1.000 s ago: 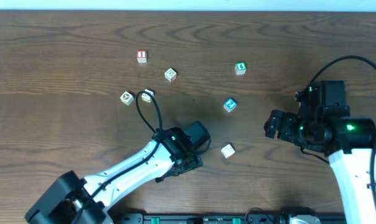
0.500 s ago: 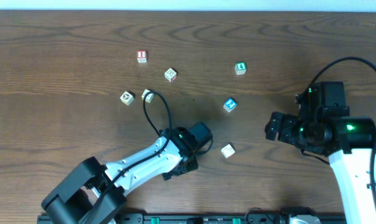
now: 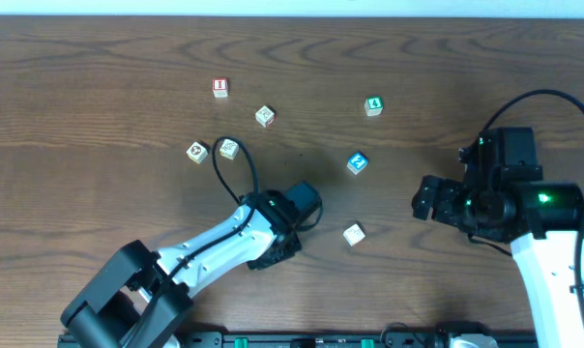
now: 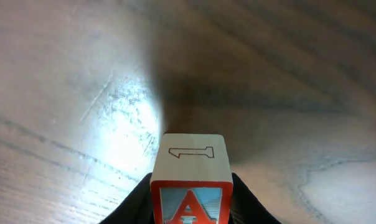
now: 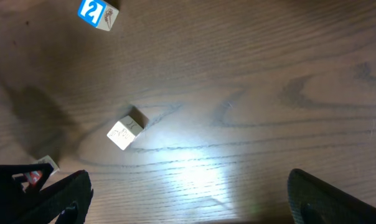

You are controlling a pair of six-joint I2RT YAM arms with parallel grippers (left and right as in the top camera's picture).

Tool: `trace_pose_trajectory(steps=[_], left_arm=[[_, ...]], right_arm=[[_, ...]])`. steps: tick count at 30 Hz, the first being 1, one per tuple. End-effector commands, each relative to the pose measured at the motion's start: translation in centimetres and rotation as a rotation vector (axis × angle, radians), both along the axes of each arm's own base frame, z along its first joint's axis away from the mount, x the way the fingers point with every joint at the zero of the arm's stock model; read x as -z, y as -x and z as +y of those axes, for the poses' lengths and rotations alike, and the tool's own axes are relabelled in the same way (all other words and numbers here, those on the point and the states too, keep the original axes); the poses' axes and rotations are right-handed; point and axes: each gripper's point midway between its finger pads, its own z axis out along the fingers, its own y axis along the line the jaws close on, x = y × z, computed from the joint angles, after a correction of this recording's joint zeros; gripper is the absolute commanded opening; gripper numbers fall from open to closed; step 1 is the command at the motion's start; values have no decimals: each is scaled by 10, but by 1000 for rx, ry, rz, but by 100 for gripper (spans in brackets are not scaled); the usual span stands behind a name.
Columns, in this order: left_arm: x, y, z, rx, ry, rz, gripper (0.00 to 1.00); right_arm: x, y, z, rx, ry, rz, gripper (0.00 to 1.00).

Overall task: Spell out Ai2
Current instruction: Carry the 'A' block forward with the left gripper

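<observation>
My left gripper [image 4: 191, 202] is shut on a wooden block [image 4: 191, 177] with a red A on its near face and an outlined 1 on top. From overhead the gripper [image 3: 300, 201] covers that block at the table's centre front. A blue block with a 2 [image 3: 357, 162] lies right of it, also seen far left in the right wrist view [image 5: 94, 12]. A red-marked block that looks like an I [image 3: 219, 88] sits at the back left. My right gripper [image 3: 425, 201] is open and holds nothing, its fingers wide apart over bare wood [image 5: 188, 193].
A pale block [image 3: 354, 234] lies just right of the left gripper. A green block [image 3: 372, 105] sits at the back right, another block [image 3: 264, 116] back centre, and two blocks [image 3: 196, 152] [image 3: 228, 148] side by side on the left.
The left gripper's jaws have closed on the A block. The left arm shifted slightly. The right arm has not moved.
</observation>
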Motion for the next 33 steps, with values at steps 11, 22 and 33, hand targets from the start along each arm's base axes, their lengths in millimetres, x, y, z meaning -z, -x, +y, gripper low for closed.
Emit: trace_pose_trajectory(steps=[11, 22, 33], left_arm=[[-19, -48, -5, 365, 28, -146, 25], [-24, -119, 72, 395, -33, -242, 16], [-53, -185, 70, 490, -71, -434, 29]], right_arm=[[1, 2, 0, 5, 6, 2, 99], [0, 0, 0, 5, 6, -6, 99], [0, -1, 0, 6, 6, -9, 99]])
